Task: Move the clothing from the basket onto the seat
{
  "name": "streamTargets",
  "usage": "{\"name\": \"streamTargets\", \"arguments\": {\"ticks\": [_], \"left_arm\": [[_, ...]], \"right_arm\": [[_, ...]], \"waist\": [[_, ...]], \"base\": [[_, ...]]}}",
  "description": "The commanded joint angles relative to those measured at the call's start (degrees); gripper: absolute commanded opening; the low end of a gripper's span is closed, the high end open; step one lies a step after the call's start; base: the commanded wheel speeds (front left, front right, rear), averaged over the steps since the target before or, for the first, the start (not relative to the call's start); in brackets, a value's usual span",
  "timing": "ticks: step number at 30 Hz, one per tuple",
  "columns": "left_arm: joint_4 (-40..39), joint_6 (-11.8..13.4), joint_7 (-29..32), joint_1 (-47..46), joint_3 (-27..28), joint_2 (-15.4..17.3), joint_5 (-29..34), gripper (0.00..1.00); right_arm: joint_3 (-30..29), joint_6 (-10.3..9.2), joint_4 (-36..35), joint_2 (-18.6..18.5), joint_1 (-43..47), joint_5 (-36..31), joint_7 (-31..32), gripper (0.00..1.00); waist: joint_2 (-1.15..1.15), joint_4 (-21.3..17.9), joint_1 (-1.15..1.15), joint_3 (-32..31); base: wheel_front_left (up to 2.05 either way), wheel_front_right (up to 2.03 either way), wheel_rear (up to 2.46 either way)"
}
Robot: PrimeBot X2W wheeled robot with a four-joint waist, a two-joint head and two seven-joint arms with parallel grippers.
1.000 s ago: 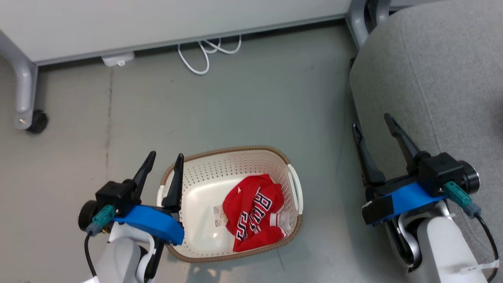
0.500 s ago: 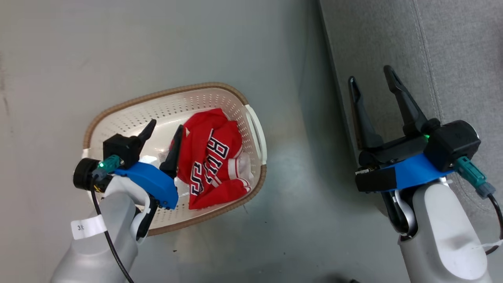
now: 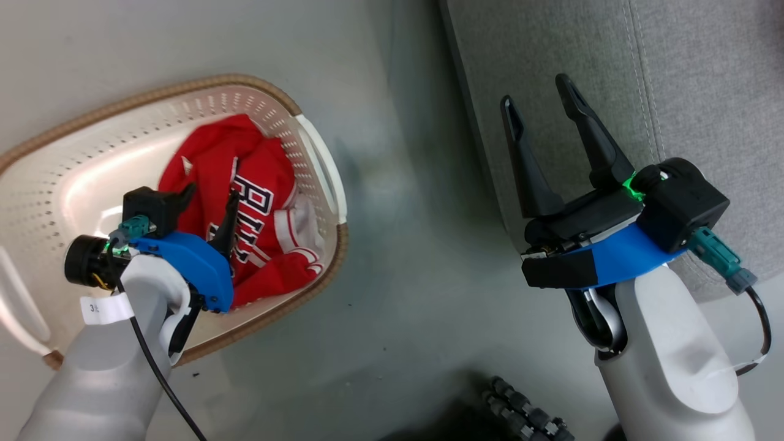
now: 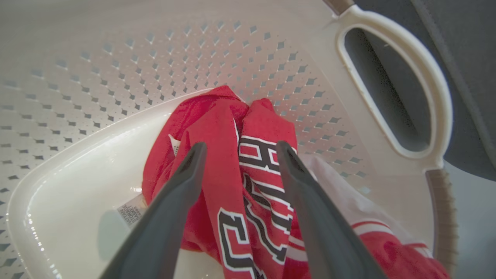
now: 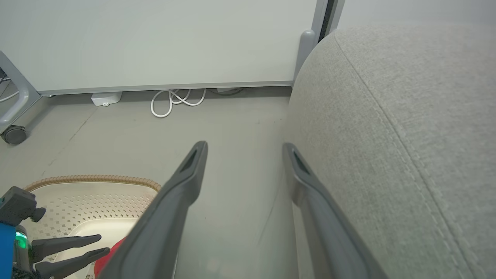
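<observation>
Basket (image 3: 153, 95): on the floor and surrounding the left gripper, with its white handle just beyond the fingertips, to their right.
Left gripper (image 3: 210, 191): fingers spread, pinching nothing. It reaches down inside the basket with its tips over the red heap.
Clothing (image 4: 217, 128): crumpled in the basket, below and between the left fingers, with the lettered piece on top. I cannot tell if the tips touch the fabric.
Right gripper (image 3: 535, 90): spread and empty, well apart from the basket, hanging over the seat's near edge.
Seat (image 3: 704, 73): under and to the right of the right gripper, with no garment on the part in view.
Risk, grip: closing too high would likely nip one loose fold, so the cloth slips out or only one garment lifts.
Risk, basket: going too deep could jam the tips on the bottom. A snag on the perforated wall could drag the light basket along.
</observation>
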Motion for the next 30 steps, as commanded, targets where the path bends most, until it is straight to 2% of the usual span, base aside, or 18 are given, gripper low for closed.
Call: {"name": "streamTargets", "arguments": {"ticks": [1,8,20,30], "left_arm": [[0.53,-0.14,0.53,-1.26,-0.72,0.80,-0.76,1.00],[3.18,-0.14,2.44,-2.99,-2.69,2.38,-2.47,1.00],[11.21,3.42,6.23,-6.12,-2.52,0.20,-3.43,1.00],[14.29,3.37,8.04,-7.23,-2.68,-1.54,-4.34,1.00]], "right_arm": [[0.47,0.01,-0.09,0.14,-1.23,0.75,-0.36,1.00],[0.56,0.01,-1.11,0.13,-1.29,2.11,-0.45,1.00],[0.00,0.01,-2.21,0.13,0.80,2.29,-0.47,1.00],[-0.63,0.01,-2.59,0.13,1.47,2.26,-0.48,1.00]], "waist": [[0.00,-2.02,-0.01,2.56],[0.00,-2.90,-0.01,5.00],[0.00,-2.26,-0.01,6.02],[0.00,-2.00,-0.01,6.30]], "base": [[0.00,0.00,0.00],[0.00,0.00,0.00],[0.00,0.00,0.00],[0.00,0.00,0.00]]}}
